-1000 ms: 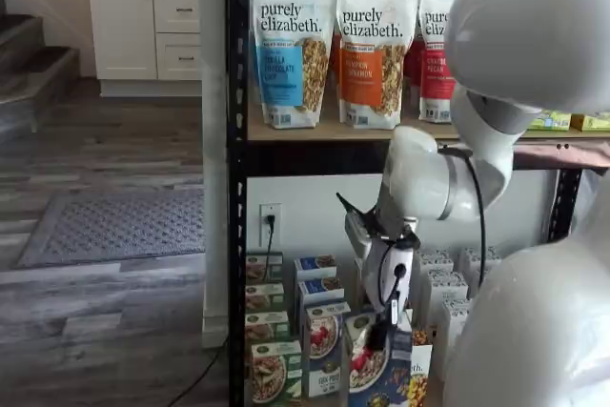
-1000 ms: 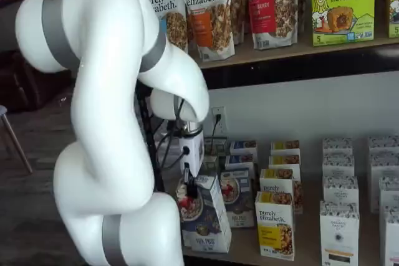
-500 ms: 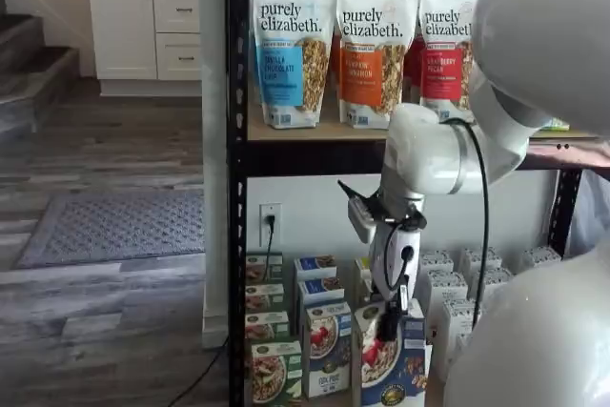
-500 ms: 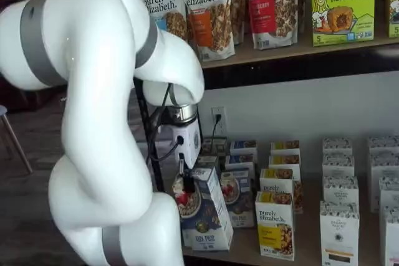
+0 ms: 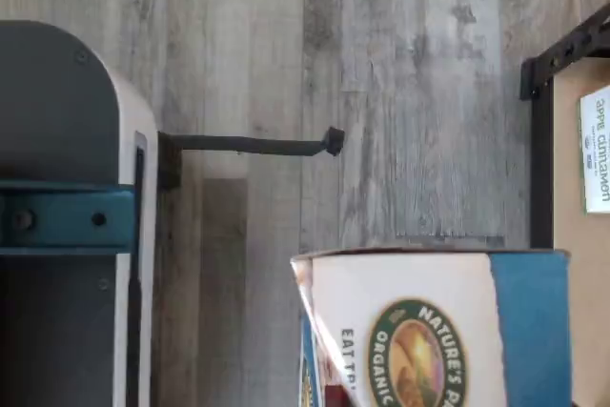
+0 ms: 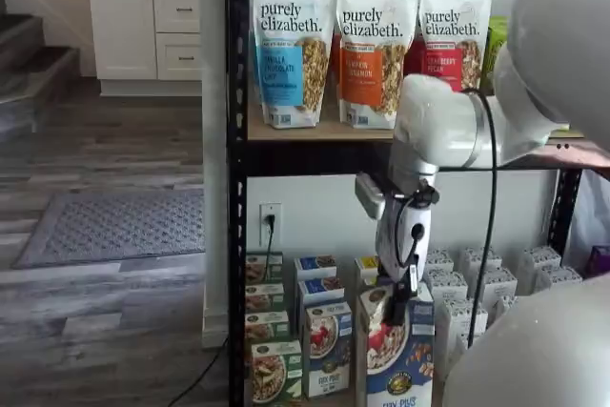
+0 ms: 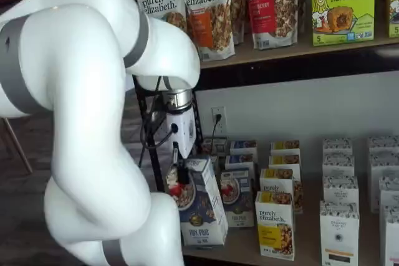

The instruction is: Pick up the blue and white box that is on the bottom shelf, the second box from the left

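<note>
A: We start at the fingers [image 6: 398, 309]. In both shelf views we see them clamped on the top edge of the blue and white box [image 6: 395, 355], so they are closed and holding it.

B: Confirmed. In a shelf view the black fingers [image 7: 181, 175] grip the upper edge of the same box [image 7: 198, 213], which hangs tilted, its front picturing a bowl with red berries.

A: Position of the box: we see it lifted in front of the bottom shelf [image 7: 249, 250], clear of the rows of boxes standing there. In the wrist view its white and blue top [image 5: 429, 331] sits over grey wood flooring [image 5: 286, 45], beside the black shelf post [image 5: 540, 131].

B: Moving outward, the white gripper body [image 6: 398, 235] points down from the arm [image 6: 457, 126], with a black cable [image 6: 488, 226] looping beside it.

A: Behind it, a similar box [image 6: 327, 347] stands on the bottom shelf next to green-trimmed boxes [image 6: 269, 369].

B: On the level above, we note three granola bags [image 6: 367, 50] standing upright.
</note>
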Robot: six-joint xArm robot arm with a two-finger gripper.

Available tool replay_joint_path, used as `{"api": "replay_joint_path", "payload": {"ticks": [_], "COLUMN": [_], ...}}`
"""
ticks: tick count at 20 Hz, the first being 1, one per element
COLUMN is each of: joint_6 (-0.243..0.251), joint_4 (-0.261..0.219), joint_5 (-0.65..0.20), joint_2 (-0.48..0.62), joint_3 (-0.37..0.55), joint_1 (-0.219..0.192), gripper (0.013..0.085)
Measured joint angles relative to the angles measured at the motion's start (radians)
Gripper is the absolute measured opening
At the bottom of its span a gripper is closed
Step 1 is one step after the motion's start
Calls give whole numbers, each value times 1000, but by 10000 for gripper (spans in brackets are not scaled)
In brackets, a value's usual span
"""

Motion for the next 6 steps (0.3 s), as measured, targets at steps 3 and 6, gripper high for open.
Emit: {"api": "replay_joint_path", "payload": {"ticks": [3,6], "joint_6": [2,-4], "joint_4": [-1,9], "joint_5": [43,82], "joint_2": [-31,-54], "joint_3": [-8,-17], "joint_1": [-2,-7], "gripper": [410,410]}}
